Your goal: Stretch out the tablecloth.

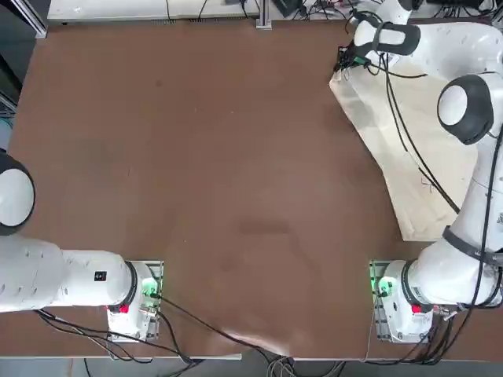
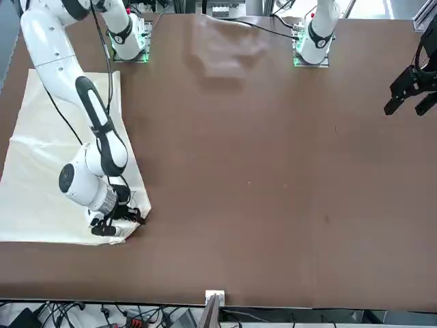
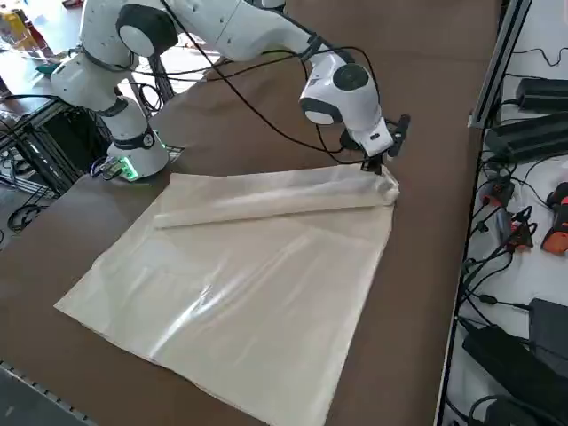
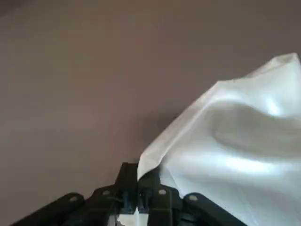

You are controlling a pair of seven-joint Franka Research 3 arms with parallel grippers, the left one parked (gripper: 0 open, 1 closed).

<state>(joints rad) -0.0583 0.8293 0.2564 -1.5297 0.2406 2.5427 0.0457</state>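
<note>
At the far right corner of the counter (image 1: 196, 157), as the robot sees it, the tool (image 1: 343, 61) is down low on a corner of the cloth (image 1: 424, 149). The wrist view shows the two fingers (image 4: 153, 186) pressed together with only a thin edge of cloth (image 4: 235, 141) between them, so the tool (image 4: 138, 188) is clamped on that corner. From the pinch the fabric rises in a soft peaked fold and falls away to one side, while bare brown counter (image 4: 94, 70) fills the rest of that view. The side view shows the cloth (image 3: 240, 293) lying mostly flat over the robot's right side of the counter (image 3: 417, 222), with the strip nearest the tool (image 3: 377, 160) doubled back on itself into a long rolled fold that runs from the held corner toward the arm's base. The rest of the sheet spreads out with faint creases and straight edges, one corner reaching near the counter's edge. In the front view the cloth (image 2: 41, 171) sits at the picture's left, under and beside the arm, and the tool (image 2: 109, 225) grips its corner closest to that camera. In the top view the arm crosses over the cloth, and cables hang above it. The whole left and middle of the counter (image 2: 273, 171) is uncovered brown surface.
</note>
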